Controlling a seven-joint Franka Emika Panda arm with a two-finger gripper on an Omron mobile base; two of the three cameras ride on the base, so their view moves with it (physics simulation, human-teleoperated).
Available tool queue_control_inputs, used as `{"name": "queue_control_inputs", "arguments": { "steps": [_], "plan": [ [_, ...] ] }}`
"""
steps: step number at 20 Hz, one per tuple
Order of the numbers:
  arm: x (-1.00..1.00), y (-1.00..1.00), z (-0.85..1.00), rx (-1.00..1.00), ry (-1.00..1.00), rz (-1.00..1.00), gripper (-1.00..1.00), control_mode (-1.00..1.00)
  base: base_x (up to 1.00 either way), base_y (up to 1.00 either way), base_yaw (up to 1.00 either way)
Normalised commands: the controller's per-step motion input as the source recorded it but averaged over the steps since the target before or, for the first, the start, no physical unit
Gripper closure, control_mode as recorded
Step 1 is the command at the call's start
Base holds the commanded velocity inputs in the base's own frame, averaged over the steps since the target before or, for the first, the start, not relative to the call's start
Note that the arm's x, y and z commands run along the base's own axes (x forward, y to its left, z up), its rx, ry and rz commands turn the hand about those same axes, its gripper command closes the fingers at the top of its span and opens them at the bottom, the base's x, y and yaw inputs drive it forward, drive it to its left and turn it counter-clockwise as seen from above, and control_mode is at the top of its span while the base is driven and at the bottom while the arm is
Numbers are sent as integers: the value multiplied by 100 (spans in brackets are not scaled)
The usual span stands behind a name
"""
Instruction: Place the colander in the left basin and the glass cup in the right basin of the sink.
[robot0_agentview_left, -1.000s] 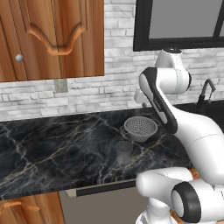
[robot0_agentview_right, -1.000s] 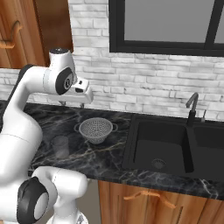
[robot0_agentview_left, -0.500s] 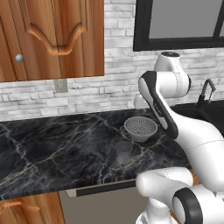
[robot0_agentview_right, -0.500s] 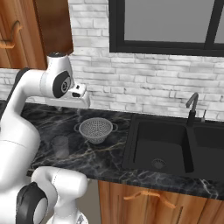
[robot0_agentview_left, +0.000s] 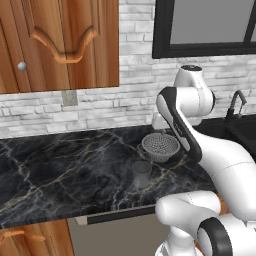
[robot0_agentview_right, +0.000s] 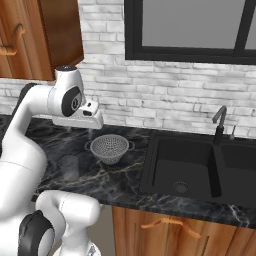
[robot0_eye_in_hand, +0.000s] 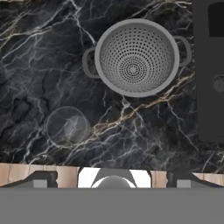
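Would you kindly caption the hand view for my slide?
Colander and glass cup sit apart on the marble counter, sink alongside.

No readable text, label, brand, number or sign is showing on any surface. The silvery perforated metal colander (robot0_eye_in_hand: 136, 57), the small translucent grey glass cup (robot0_eye_in_hand: 66, 125) and the black veined marble counter (robot0_agentview_left: 60, 165) are all presenting plain, unmarked faces.
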Motion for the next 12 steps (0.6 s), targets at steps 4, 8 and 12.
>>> {"name": "queue_control_inputs", "arguments": {
  "steps": [4, 8, 12],
  "plan": [
    [4, -14, -32, 0, 0, 0, -100, -100, 0, 0, 0],
    [16, -16, -37, 0, 0, 0, -100, -100, 0, 0, 0],
    [29, -21, -29, 2, 0, -5, -100, -100, 0, 0, 0]
  ]
}}
